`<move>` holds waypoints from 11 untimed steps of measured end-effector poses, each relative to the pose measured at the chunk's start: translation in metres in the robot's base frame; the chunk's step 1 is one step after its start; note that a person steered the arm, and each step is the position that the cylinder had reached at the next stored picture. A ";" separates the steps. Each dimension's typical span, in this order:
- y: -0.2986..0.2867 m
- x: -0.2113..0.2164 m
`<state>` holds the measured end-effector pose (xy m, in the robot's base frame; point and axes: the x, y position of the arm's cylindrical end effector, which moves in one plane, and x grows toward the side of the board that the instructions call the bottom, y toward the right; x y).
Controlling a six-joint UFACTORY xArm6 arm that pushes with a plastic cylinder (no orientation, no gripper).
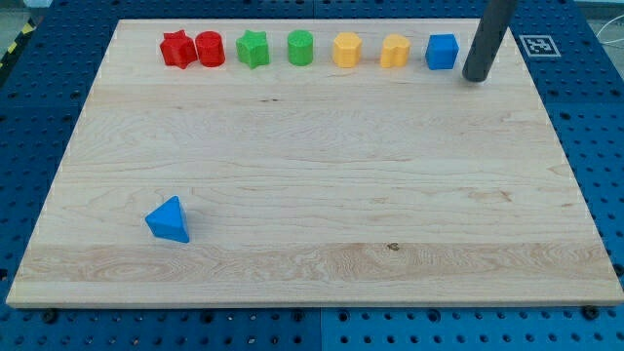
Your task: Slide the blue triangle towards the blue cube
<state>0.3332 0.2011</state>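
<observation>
The blue triangle [169, 219] lies on the wooden board [312, 185] at the view's lower left. The blue cube [442, 51] stands near the view's top right, last in a row of blocks. My tip [475, 77] rests on the board just right of the blue cube, a small gap away, and far from the blue triangle.
Along the view's top edge stand a red star [176, 48], a red cylinder [210, 48], a green star [253, 48], a green cylinder [300, 47], a yellow block [346, 49] and a second yellow block [395, 51]. A marker tag [537, 44] sits at the top right corner.
</observation>
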 end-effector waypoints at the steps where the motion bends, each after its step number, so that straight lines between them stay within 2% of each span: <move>1: -0.048 0.015; 2: -0.098 0.020; 4: -0.207 0.069; 7: -0.378 0.114; 8: -0.418 0.171; 9: -0.380 0.221; 11: -0.262 0.224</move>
<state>0.5570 -0.0609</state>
